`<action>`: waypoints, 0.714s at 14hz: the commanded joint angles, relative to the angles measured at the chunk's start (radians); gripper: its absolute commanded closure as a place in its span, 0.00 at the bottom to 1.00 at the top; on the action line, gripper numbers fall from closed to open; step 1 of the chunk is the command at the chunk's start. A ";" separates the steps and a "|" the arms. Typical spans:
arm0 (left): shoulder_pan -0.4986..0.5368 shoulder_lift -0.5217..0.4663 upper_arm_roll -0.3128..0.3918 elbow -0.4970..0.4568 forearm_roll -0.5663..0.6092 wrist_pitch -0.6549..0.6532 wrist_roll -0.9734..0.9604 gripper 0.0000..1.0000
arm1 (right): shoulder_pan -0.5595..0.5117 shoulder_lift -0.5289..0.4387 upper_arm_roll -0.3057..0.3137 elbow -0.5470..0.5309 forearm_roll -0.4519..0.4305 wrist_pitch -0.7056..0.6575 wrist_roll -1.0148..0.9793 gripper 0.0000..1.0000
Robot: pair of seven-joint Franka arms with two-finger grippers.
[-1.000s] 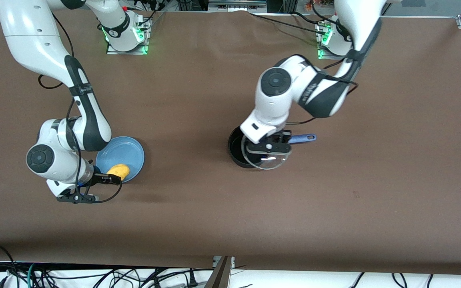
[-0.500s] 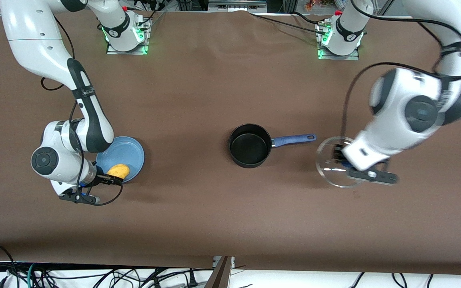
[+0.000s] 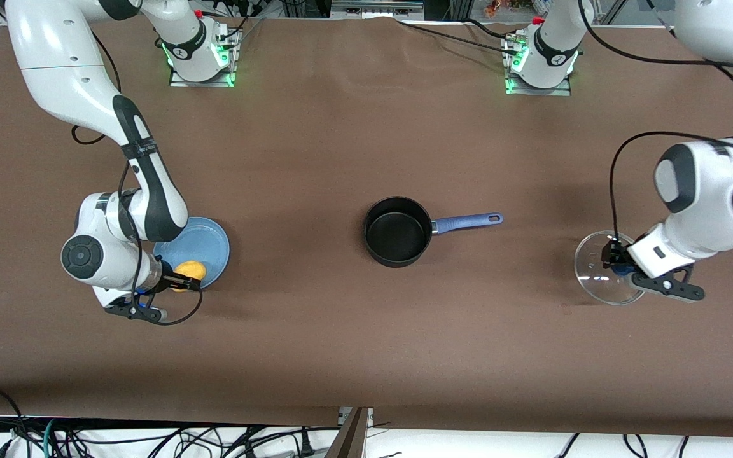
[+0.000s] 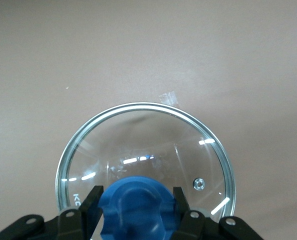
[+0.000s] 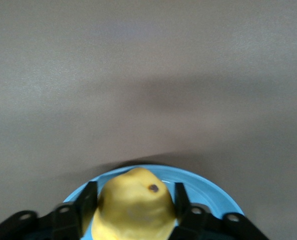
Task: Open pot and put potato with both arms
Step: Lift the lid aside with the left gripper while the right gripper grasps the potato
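Left jaws: left gripper (image 4: 137, 202) clamped on lid (image 3: 599, 267) knob, partly cut off
Right jaws: right gripper (image 5: 133, 206) closing on potato (image 5: 132, 205) over plate (image 3: 201, 238)
Pot (image 3: 397, 239): open on worktop (image 3: 315, 159)

Your left gripper (image 3: 614, 264) has carried the clear glass lid with the blue knob (image 3: 599, 267) off the small round black saucepan (image 3: 398, 239), well toward the left arm's table end.

Potato (image 3: 189, 271) on plate (image 3: 204, 236)
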 commanded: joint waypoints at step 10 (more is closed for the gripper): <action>-0.001 0.043 0.005 -0.075 -0.033 0.113 0.008 0.01 | 0.111 -0.031 0.037 0.161 0.147 -0.275 0.278 0.66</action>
